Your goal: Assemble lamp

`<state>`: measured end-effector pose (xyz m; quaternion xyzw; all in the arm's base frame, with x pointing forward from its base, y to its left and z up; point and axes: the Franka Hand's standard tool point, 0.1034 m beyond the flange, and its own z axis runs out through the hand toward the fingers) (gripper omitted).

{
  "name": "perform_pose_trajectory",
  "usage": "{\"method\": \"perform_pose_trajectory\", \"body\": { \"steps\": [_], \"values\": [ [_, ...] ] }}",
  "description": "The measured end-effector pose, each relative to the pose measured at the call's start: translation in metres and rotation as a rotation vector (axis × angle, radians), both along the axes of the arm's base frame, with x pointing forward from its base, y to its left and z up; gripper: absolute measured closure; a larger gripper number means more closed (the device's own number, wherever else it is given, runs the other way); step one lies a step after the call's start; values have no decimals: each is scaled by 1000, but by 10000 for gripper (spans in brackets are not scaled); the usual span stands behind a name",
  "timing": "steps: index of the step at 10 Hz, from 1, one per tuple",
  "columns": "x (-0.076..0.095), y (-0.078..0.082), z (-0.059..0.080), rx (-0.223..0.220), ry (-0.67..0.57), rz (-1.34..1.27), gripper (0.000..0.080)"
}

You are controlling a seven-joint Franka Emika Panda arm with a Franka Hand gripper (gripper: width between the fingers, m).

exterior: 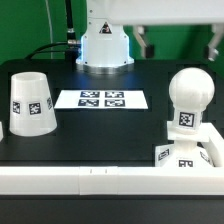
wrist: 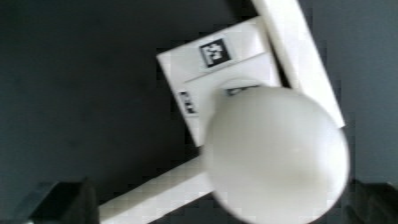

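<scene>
Bulb (exterior: 190, 97) already standing in the base (exterior: 184, 153), just under the pincer, shade (exterior: 32, 102) far off waiting; pincer grip open.

The robot's base (exterior: 105, 45) is a smooth, glossy white cylinder, rounded at the shoulders, with a narrower white column rising out of the exterior view's top edge. A thin dark seam rings it partway up, and a small black triangular label shows on its front. It sits on a silver round foot. Black cables (exterior: 67, 25) run down beside it on the exterior view's left. In the wrist view, only two dark, blurred fingertips (wrist: 54, 203) of the gripper show.
</scene>
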<state>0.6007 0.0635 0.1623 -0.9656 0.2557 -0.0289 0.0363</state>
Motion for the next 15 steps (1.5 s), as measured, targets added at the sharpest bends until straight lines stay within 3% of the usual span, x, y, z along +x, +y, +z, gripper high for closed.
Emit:
{"method": "perform_pose_trajectory", "body": {
  "steps": [1, 5, 6, 8, 10, 15],
  "values": [
    [-9, -9, 4, -4, 7, 2, 101],
    [-8, -4, -1, -4, 13, 11, 101],
    [-12, -10, -1, -11, -2, 94, 101],
    [-52, -62, -1, -33, -32, 262, 101],
    [-70, -105, -7, -46, -26, 311, 101],
    [-65, -106, -5, -49, -32, 319, 101]
  ]
}}
